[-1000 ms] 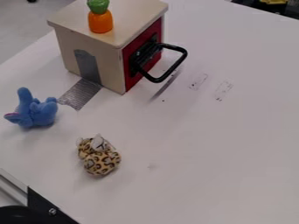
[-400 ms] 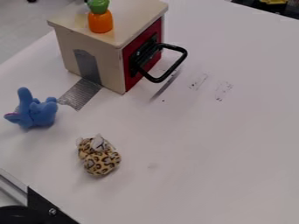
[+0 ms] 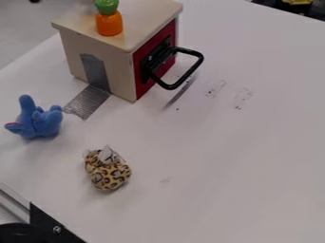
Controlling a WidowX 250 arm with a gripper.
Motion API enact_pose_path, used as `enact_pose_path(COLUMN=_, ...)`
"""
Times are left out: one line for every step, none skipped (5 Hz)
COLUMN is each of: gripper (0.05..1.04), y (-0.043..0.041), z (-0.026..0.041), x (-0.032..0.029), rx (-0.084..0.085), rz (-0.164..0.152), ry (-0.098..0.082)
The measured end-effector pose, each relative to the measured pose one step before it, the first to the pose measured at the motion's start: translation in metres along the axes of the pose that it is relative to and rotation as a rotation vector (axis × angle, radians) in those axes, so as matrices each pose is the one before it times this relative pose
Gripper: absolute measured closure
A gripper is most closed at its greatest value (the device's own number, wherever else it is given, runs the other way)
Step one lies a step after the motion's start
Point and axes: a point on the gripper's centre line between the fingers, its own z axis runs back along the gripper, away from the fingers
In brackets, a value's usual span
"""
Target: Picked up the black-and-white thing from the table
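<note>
Sitting on the table (image 3: 222, 166) at seven o'clock is the spotted toy (image 3: 109, 174), blue toy (image 3: 39, 122) at nine! How wide the jaws are gaping, or what they're gripping, I cannot tell.

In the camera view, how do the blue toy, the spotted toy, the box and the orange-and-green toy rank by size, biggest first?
1. Box
2. Blue toy and spotted toy: too alike to rank
3. Orange-and-green toy
</note>
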Motion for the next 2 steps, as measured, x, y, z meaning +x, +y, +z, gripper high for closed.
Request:
enact_pose_path(gripper=0.081, y=-0.00316, z=0.02362, x=0.00222, rx=-0.0326, rz=-0.0087, ry=-0.0137)
enact_pose_path(gripper=0.085, y=-0.00336, z=0.03051, x=0.00223, rx=-0.0240, rz=-0.0208, ry=-0.0445)
